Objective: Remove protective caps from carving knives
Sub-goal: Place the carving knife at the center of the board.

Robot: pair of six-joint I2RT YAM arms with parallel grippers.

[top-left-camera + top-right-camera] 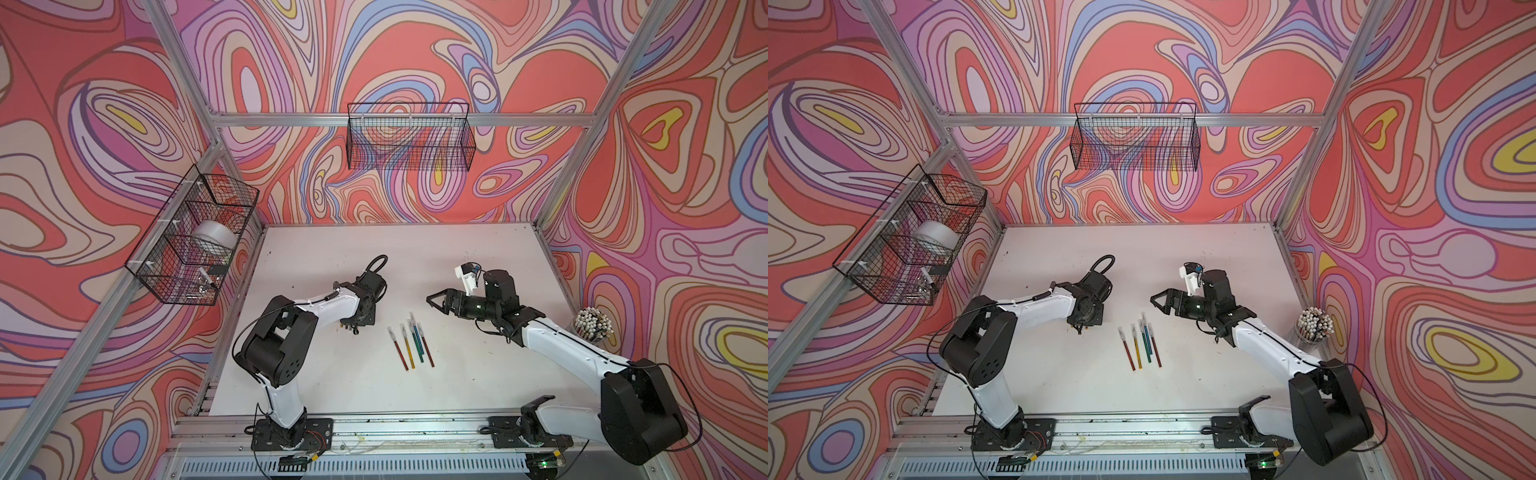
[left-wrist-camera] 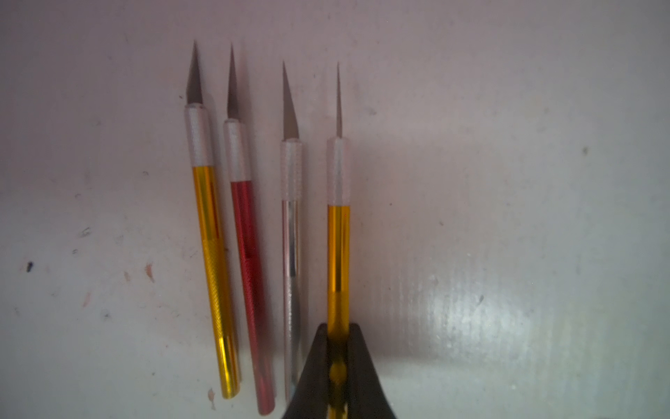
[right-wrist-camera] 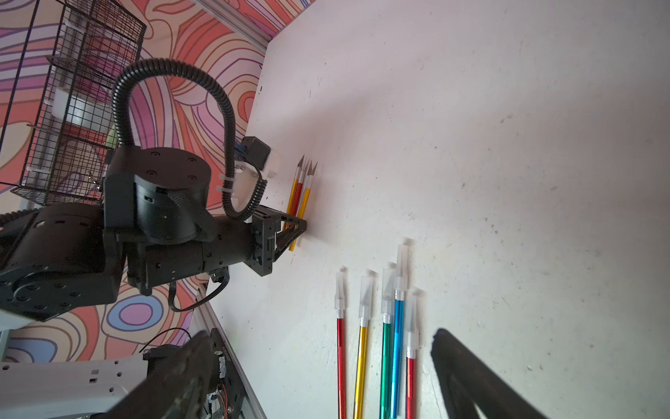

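Note:
Several carving knives [image 1: 411,343] [image 1: 1142,343] lie side by side mid-table, with red, gold, green and blue handles. Each wears a translucent protective cap [image 3: 366,295] over its blade. Further left, my left gripper [image 2: 338,328] [image 3: 299,226] [image 1: 353,328] is shut on the handle of a bare-bladed gold knife [image 2: 338,246]. It holds the knife low at the table, beside three uncapped knives: gold [image 2: 214,254], red [image 2: 248,261] and silver [image 2: 292,254]. My right gripper [image 3: 321,335] [image 1: 430,301] [image 1: 1154,300] hangs open above the capped row and holds nothing.
A clear cup of white-tipped sticks [image 1: 592,326] [image 1: 1314,326] stands at the table's right edge, beside my right arm. On the left wall hangs a wire basket [image 1: 166,266] holding a tape roll. Another wire basket [image 1: 409,166] is fixed to the back wall.

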